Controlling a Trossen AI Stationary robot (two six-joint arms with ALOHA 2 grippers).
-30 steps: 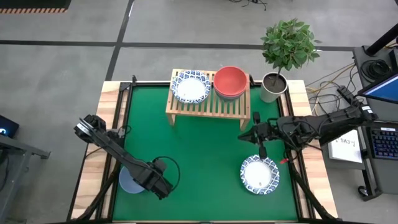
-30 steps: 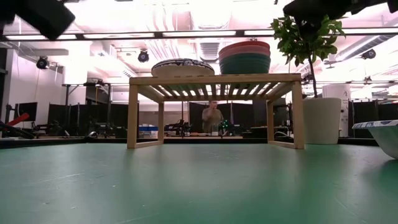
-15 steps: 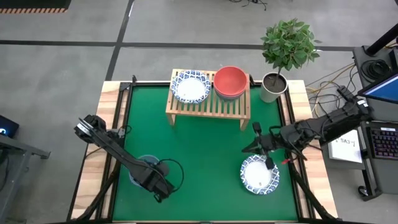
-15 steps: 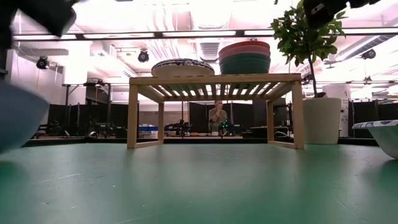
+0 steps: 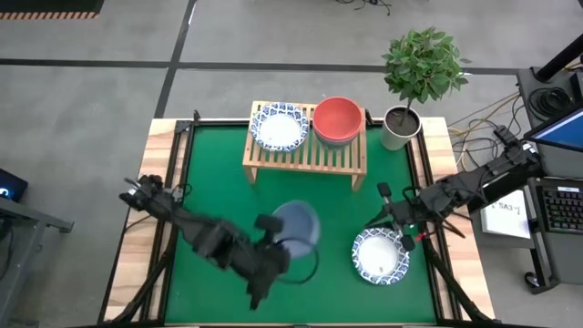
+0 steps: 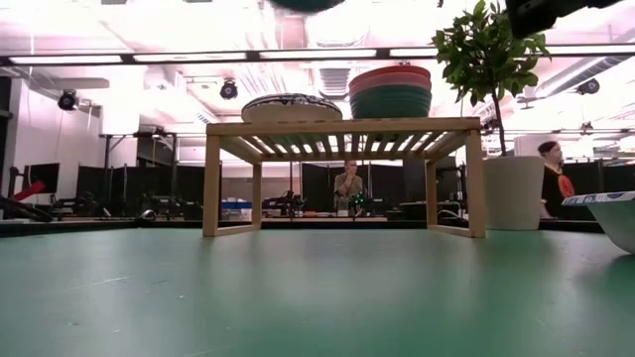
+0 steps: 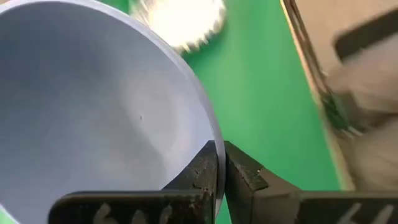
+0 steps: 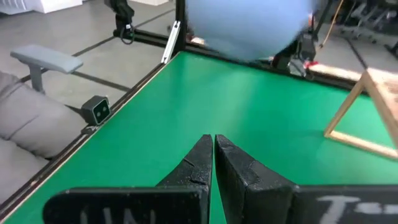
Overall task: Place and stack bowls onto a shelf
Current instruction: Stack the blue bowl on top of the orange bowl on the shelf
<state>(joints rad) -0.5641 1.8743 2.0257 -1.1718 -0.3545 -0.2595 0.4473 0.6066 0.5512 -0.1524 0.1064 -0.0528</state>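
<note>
Green felt covers the table [image 5: 319,196], above whose middle the left gripper [image 7: 219,163] pinches the rim of a raised blue-grey bowl [image 5: 296,224], while the right gripper [image 8: 213,158], fingers together and empty, hangs beside a patterned bowl [image 5: 381,256] before the shelf [image 5: 305,157].

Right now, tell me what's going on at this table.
The left gripper is shut on the rim of a blue-grey bowl, carrying it above the green mat. The shelf already holds a patterned white bowl and a stack topped by a red bowl. The right gripper is shut and empty, beside another patterned bowl.
</note>
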